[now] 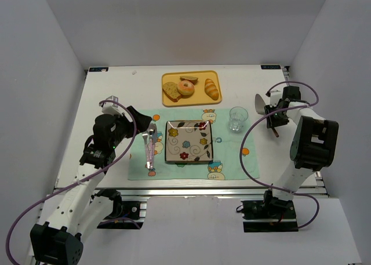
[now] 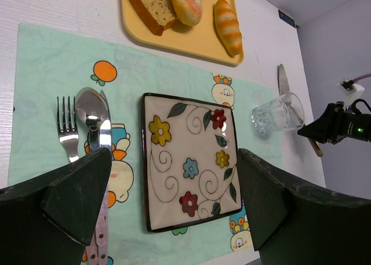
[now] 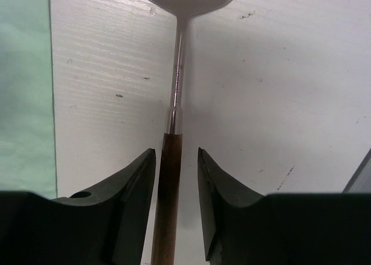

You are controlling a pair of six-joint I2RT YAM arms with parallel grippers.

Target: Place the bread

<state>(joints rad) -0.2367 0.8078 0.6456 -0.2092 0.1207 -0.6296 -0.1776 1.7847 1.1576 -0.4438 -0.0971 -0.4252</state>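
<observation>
The bread (image 1: 186, 88) lies on the yellow tray (image 1: 168, 101) at the bench's far side, against the toast (image 1: 171, 91) and near the croissant (image 1: 212, 89). It looks light and soft, best gripped gently across its rim. The left gripper (image 2: 174, 160) has its fingers spread wide, while the right gripper (image 3: 177, 160) straddles a spatula handle (image 3: 175, 73), seemingly not yet pinching it.

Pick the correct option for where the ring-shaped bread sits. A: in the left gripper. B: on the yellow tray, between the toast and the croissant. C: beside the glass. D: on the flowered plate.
B: the bread lies on the yellow tray, with the toast on one side and the croissant on the other.
</observation>
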